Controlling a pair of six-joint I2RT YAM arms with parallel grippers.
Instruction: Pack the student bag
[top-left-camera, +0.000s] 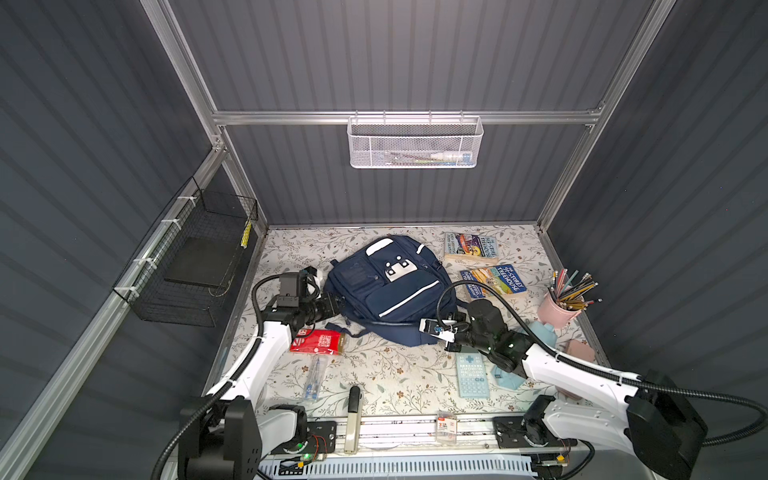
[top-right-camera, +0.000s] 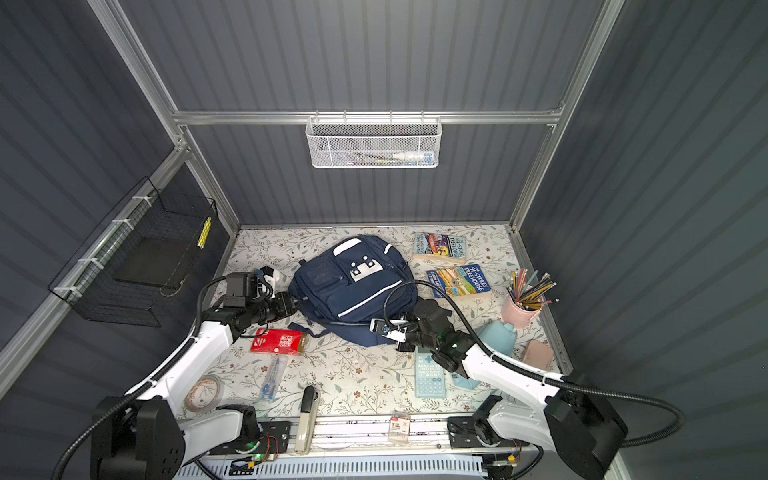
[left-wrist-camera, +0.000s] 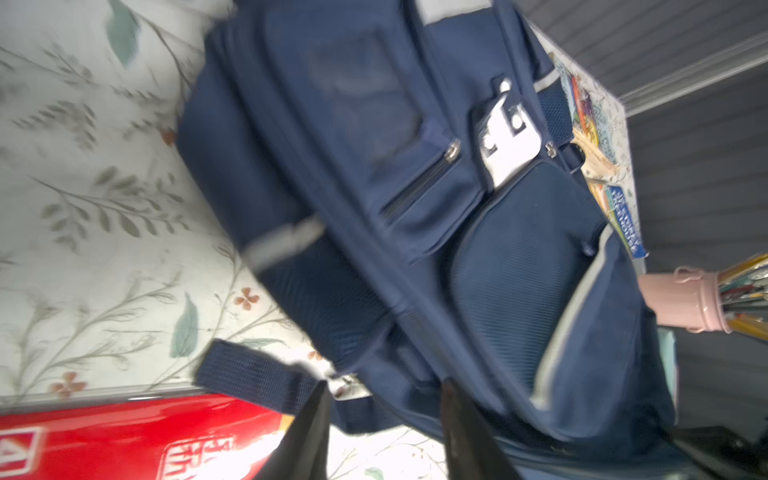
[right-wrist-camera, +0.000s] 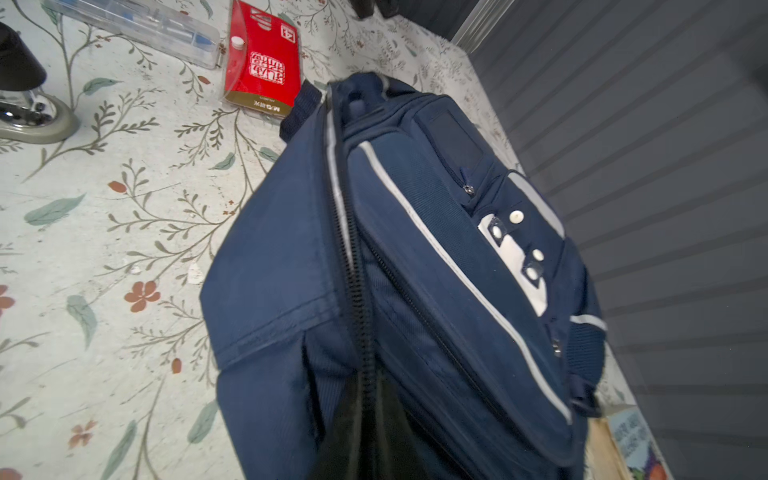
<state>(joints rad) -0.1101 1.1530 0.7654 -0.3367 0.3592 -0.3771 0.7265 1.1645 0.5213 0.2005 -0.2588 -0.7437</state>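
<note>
Though left claw (left-wrist-camera: 384, 386) stands spread, right claw is nearly shut at student bag (right-wrist-camera: 415, 257).

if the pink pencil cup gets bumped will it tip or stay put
Probably tippy: the pink cup stands upright with long pencils fanning out above its rim. A push would likely spill them, and loose pencils tend to roll.

student bag (top-left-camera: 386, 291): matt woven cloth
red packet (top-left-camera: 318, 340): glossy plastic wrap
hanging basket (top-left-camera: 413, 143): white metal mesh
table (top-left-camera: 395, 374): smooth floral-print covering
</note>
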